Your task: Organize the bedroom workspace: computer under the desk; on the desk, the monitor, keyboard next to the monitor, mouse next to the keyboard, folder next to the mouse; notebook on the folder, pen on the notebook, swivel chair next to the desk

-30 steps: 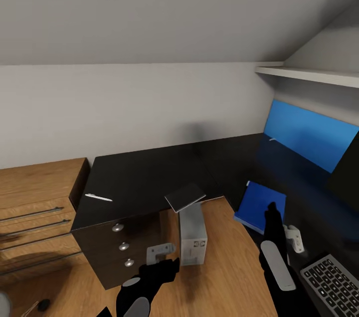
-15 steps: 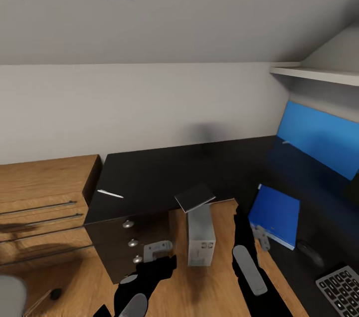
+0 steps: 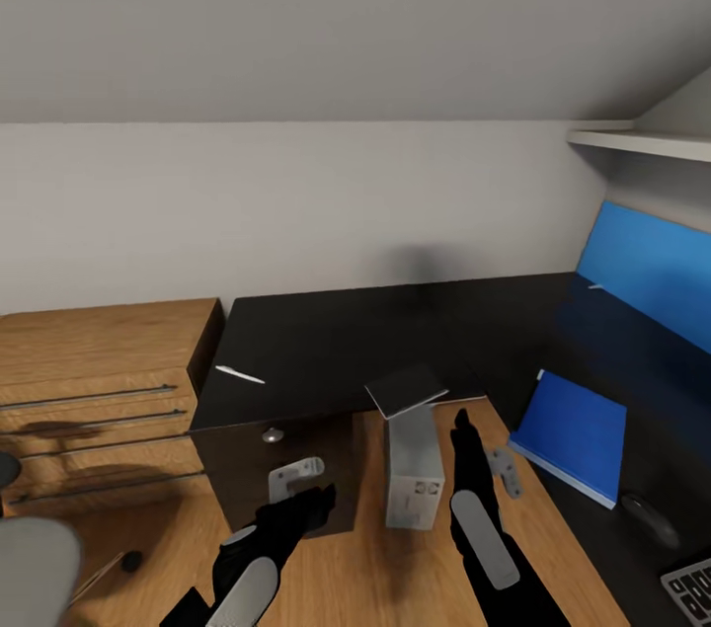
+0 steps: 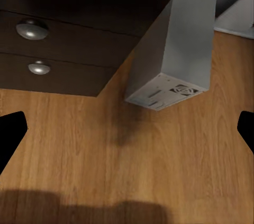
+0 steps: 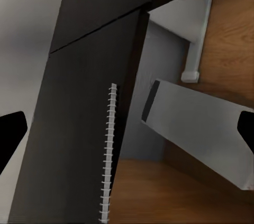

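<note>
Camera swing has slid the whole scene rightward in the head view since a second ago, and the right gripper [image 3: 462, 430], then raised at the folder [image 3: 578, 433], now hangs lower beside the computer [image 3: 413, 469]. Both grippers are spread wide and empty, the left gripper [image 3: 296, 489] just before the drawers [image 4: 63, 49]. The computer stands on the wood floor [image 3: 395, 578] under the desk [image 3: 346, 341]. On the desk edge above it lies a dark notebook [image 3: 406, 389]; the pen [image 3: 240, 374] lies further left, the mouse [image 3: 649, 518] beside the folder. A wooden dresser [image 3: 99, 380] stands left of the desk.
</note>
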